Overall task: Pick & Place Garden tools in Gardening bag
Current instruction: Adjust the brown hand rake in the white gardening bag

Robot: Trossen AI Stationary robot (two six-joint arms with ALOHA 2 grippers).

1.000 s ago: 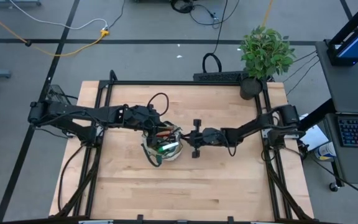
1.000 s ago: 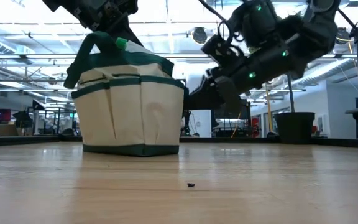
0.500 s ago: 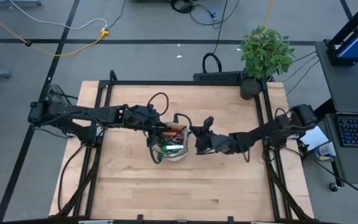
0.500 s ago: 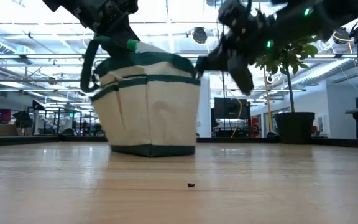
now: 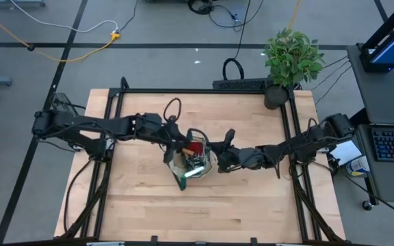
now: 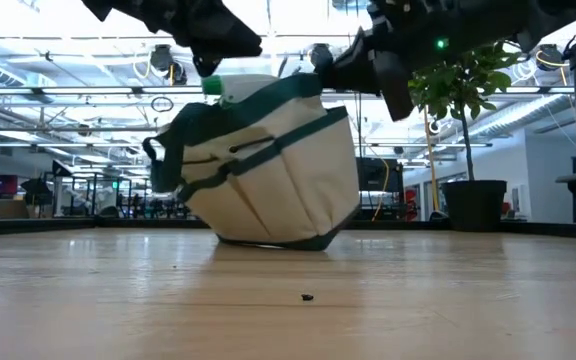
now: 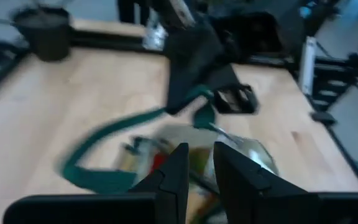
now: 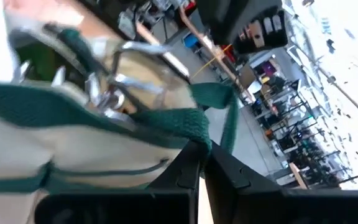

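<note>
The beige gardening bag (image 5: 195, 164) with green trim stands tipped mid-table (image 6: 268, 170), resting on its lower edge (image 6: 253, 240). It holds tools: a red item (image 5: 195, 147), metal tines (image 8: 104, 87) and a green-capped item (image 6: 211, 86) that sticks out at the top. My left gripper (image 5: 181, 145) hovers over the bag's mouth, its fingers (image 7: 179, 168) a little apart with nothing between them. My right gripper (image 5: 219, 158) is at the bag's right rim, shut on its green webbing. My right gripper pinches the bag's green webbing (image 8: 194, 134) at the top rim, on the side toward the table's right, between its two shut fingers. The fingers come level from the table's right. The bag leans with that side raised (image 6: 333, 225) and its other lower edge on the table.
A potted green plant (image 5: 289, 61) stands at the far right corner. A flat black object (image 5: 239, 84) lies on the far frame. A small crumb (image 6: 306, 297) lies on the wood in front of the bag.
My right gripper has closed in on the bag from the table's right, shut on its rim and pulled it. The bag has slid toward the table's right edge and tipped, its right side lifted off the wood. My left gripper has followed above the bag's mouth.
</note>
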